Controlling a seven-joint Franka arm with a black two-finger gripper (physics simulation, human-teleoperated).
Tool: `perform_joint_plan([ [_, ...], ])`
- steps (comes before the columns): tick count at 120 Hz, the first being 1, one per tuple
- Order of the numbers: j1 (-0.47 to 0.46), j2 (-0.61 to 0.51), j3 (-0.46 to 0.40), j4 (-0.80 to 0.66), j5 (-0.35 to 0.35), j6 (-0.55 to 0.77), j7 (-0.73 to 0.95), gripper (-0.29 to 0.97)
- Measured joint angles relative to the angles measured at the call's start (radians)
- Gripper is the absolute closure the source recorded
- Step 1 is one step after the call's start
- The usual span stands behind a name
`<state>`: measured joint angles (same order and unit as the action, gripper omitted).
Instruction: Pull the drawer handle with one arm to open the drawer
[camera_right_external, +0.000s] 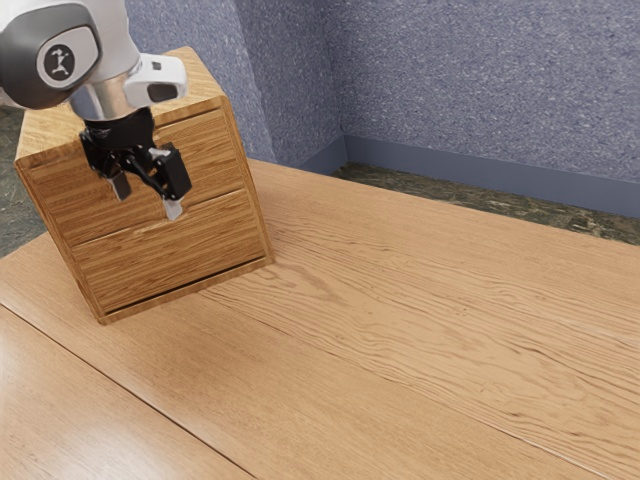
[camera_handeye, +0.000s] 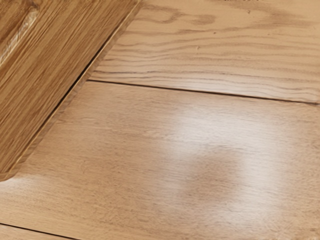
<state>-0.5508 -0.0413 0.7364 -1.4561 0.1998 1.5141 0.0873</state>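
**A:** In what state is the end effector (camera_right_external: 147, 198) found?

**B:** It is seen spread. Its two fingers (camera_right_external: 173, 208) are pointed downward and set apart, and nothing is seen clasped between them.

**A:** Where is it placed?

**B:** It is held in front of the upper drawer (camera_right_external: 215, 148), with the fingertips level with the seam above the lower drawer (camera_right_external: 170, 258). Whether the wood is touched cannot be told, and the handle cannot be made out behind the black fingers.

**A:** And the drawers themselves?

**B:** Both fronts are seen flush with the frame of the wooden cabinet (camera_right_external: 50, 135) — no gap is shown. The cabinet is stood on the worktop (camera_right_external: 420, 320) at the exterior view's left, turned at an angle to the planks.

**A:** What is given by the wrist view?

**B:** A slanted lower edge of the cabinet is shown just beside the hand, resting on pale planks — these are crossed by a dark plank seam (camera_handeye: 200, 92).

**A:** And further out?

**B:** The arm (camera_right_external: 60, 50) is entered from the upper left, and a blue-grey wall (camera_right_external: 450, 70) is seen behind the worktop.
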Motion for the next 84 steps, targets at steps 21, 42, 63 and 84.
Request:
perform_joint_plan([
  [21,-0.019,-0.007,0.009,0.032,-0.018,-0.002,0.010,0.00],
  [42,0.106,-0.021,-0.166,0.292,-0.033,-0.050,0.012,0.00],
  [63,-0.034,-0.021,-0.250,0.304,-0.046,-0.072,0.013,0.00],
  [84,0.032,-0.018,-0.246,0.275,-0.110,-0.082,0.013,0.00],
])
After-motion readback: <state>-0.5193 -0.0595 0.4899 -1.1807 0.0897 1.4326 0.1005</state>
